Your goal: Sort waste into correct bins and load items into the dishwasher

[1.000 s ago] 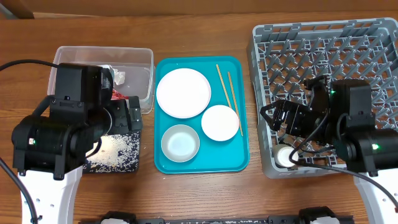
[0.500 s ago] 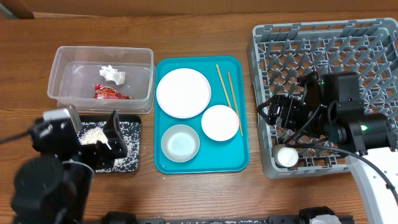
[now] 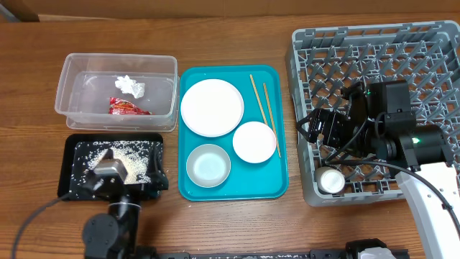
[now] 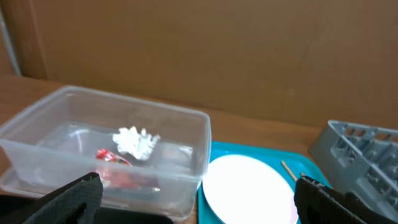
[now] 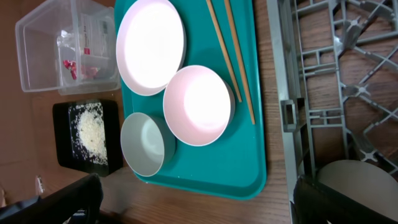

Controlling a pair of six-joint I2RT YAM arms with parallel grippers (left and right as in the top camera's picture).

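The clear tub (image 3: 72, 72) holds the white tissue wad (image 3: 130, 85) and the red wrapper (image 3: 128, 107). The black tray (image 3: 72, 147) holds rice grains (image 3: 129, 152). On the teal tray lie the flat plate (image 3: 211, 107), two bowls (image 3: 254, 142) (image 3: 208, 165) and the chopsticks (image 3: 264, 108). A small cup (image 3: 332, 180) sits in the grey dish rack (image 3: 305, 93). My left gripper (image 4: 199, 202) is open and empty, high at the front over the black tray. My right gripper (image 3: 320, 133) is open and empty over the rack's left edge.
The teal tray (image 3: 266, 180) lies between the bins and the rack. The rack fills the right side of the table. Bare wooden tabletop runs along the back and front edges. A cardboard wall stands behind the table in the left wrist view.
My left arm has drawn back toward the front edge, uncovering the clear tub and the black tray. My right arm has shifted only slightly over the rack.
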